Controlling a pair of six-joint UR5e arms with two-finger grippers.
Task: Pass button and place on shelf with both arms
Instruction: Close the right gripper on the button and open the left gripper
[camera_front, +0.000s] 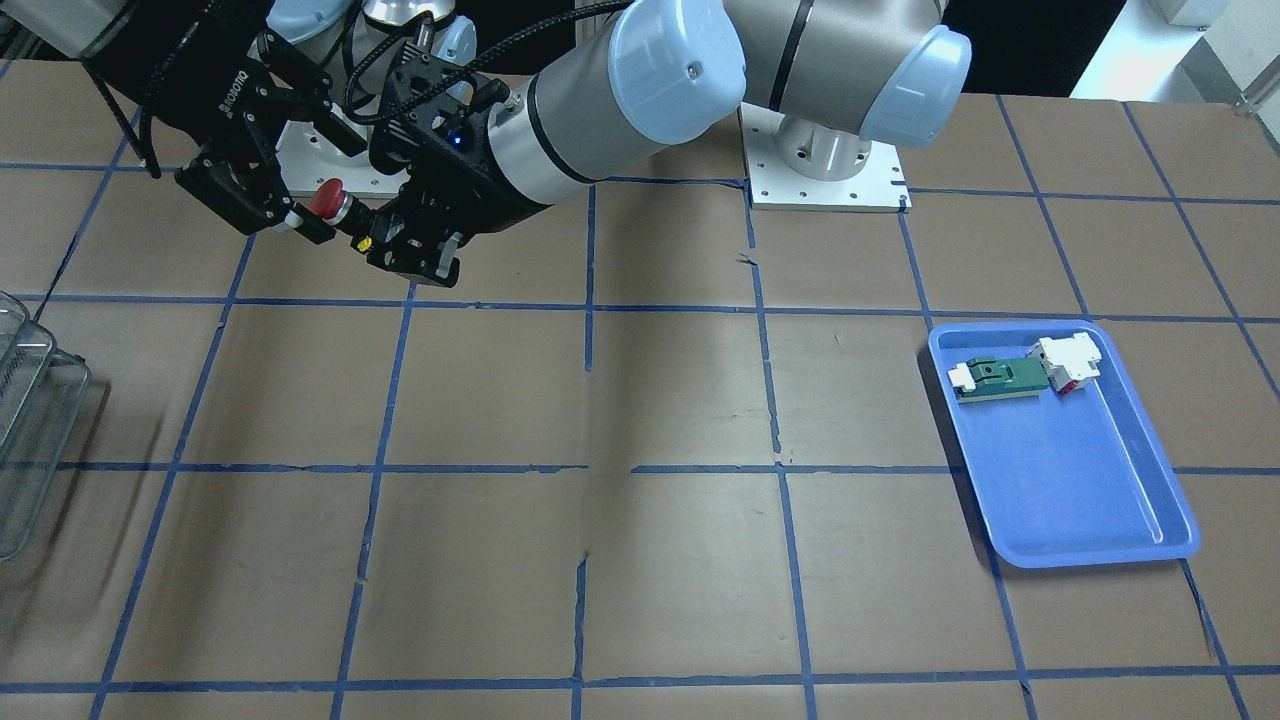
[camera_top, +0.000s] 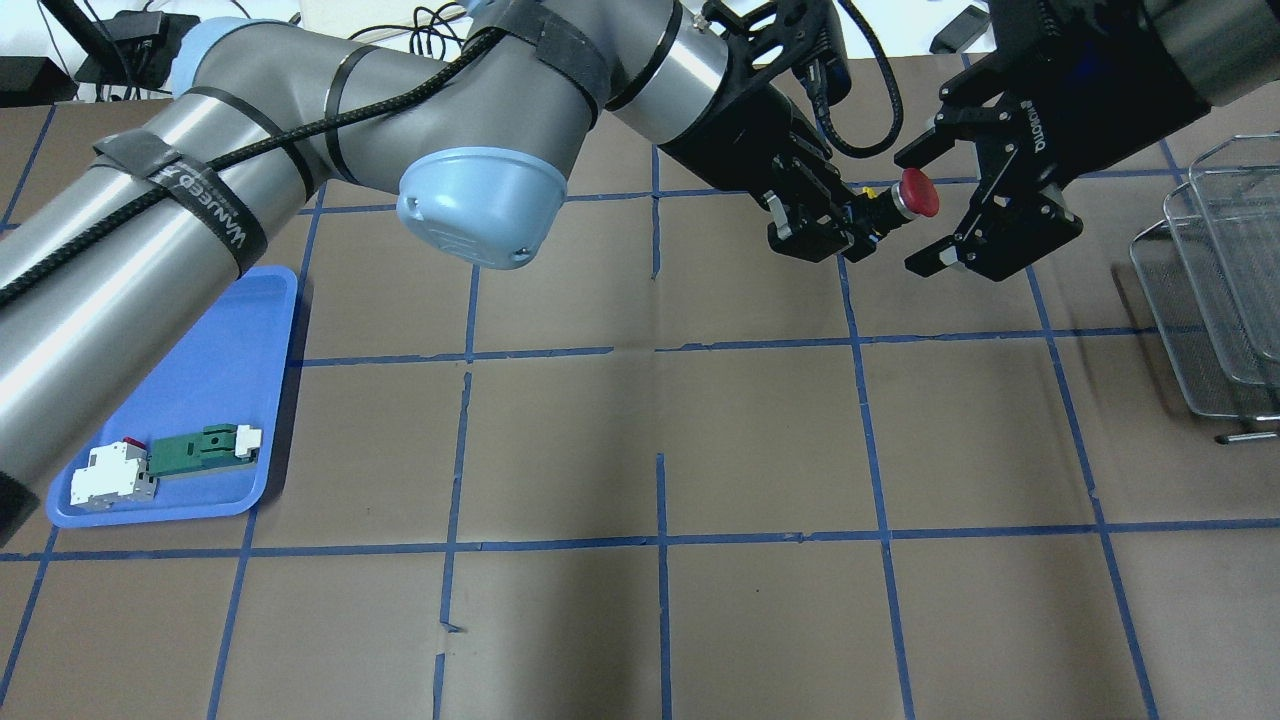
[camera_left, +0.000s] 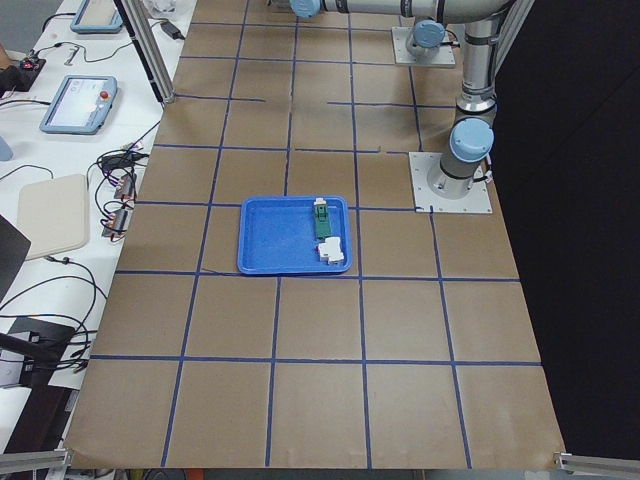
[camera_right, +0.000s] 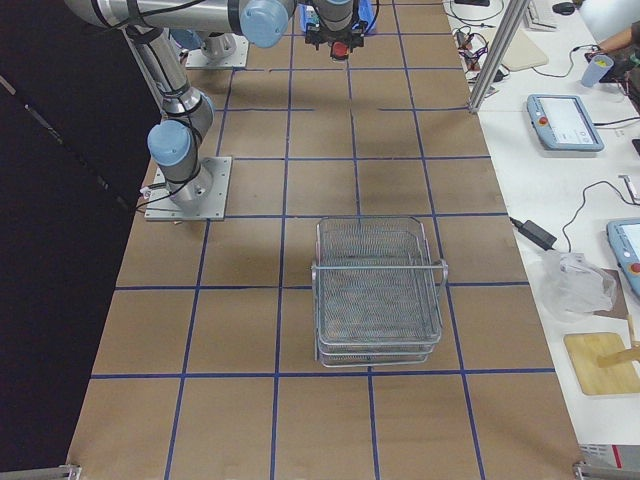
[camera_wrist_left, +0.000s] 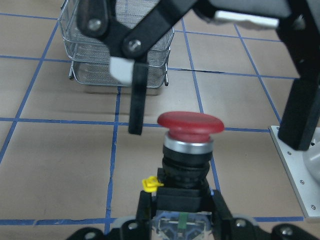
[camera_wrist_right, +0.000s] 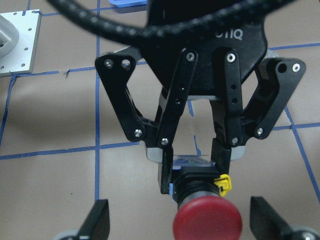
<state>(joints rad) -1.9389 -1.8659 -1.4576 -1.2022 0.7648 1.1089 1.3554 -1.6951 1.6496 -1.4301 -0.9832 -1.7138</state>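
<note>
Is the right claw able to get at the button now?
Probably yes: the right claw is open astride the button, whose red cap sticks out free while the left claw grips its black body.

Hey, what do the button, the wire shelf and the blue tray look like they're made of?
The button: glossy red cap, probably plastic, over a shiny metal-looking ring and a matte black plastic body. The shelf: silvery wire mesh with a thicker rim, likely steel; see-through weave. The tray: smooth blue plastic, by its uniform colour and soft highlights.
</note>
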